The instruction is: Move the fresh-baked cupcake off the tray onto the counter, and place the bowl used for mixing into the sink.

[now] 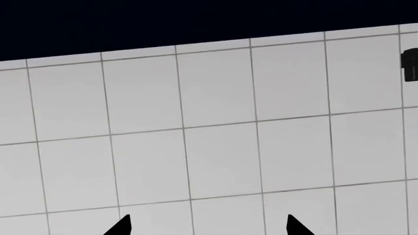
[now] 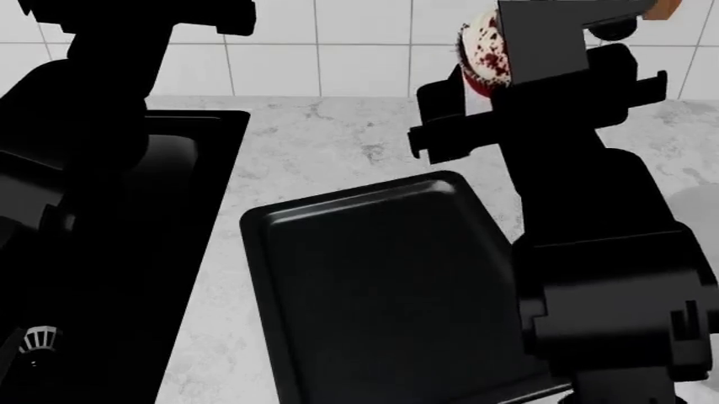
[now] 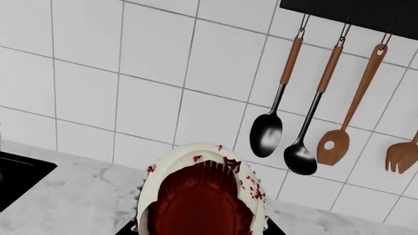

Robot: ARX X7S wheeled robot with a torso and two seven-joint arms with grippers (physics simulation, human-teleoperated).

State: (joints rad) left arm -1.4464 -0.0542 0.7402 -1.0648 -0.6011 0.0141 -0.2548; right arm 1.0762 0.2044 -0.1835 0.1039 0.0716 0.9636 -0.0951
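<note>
- Small cupcake (image 2: 481,52), white frosting w/ dark red crumbs, red pleated liner: held up in the air by the right gripper (image 2: 506,59), above the white-grey marble counter (image 2: 337,143) behind the tray's far right corner.
- Flat black rectangular baking tray (image 2: 371,286), low rim: nothing on it in head view; cupcake is clear of it.
- Right wrist view: cupcake (image 3: 199,196) sits right at the cam, tipped so the liner base faces the lens, frosting rim (image 3: 189,152) round it. Fingers themselves mostly hidden behind it; judged clamped on the cupcake, since it hangs w/ no other support.
- Key relation: bare counter lies straight below and just behind the held cupcake, so next move is prob. lowering onto marble, liner base down. The tilt needs righting or it may land on its side.
- Left gripper (image 1: 209,226): only two dark fingertips (image 1: 121,226) show, apart, nothing between them, so released; faces white tiled wall (image 1: 216,147).
- Left arm (image 2: 101,151) hangs over the black sink (image 2: 202,160); silver drain strainer (image 2: 37,338) visible. So left arm is nearer the sink.
- Bowl: pale, only partly in head view, at the right edge behind the right arm.
- Wooden-handled utensils (image 3: 307,112) hang on the wall beyond the cupcake.
</note>
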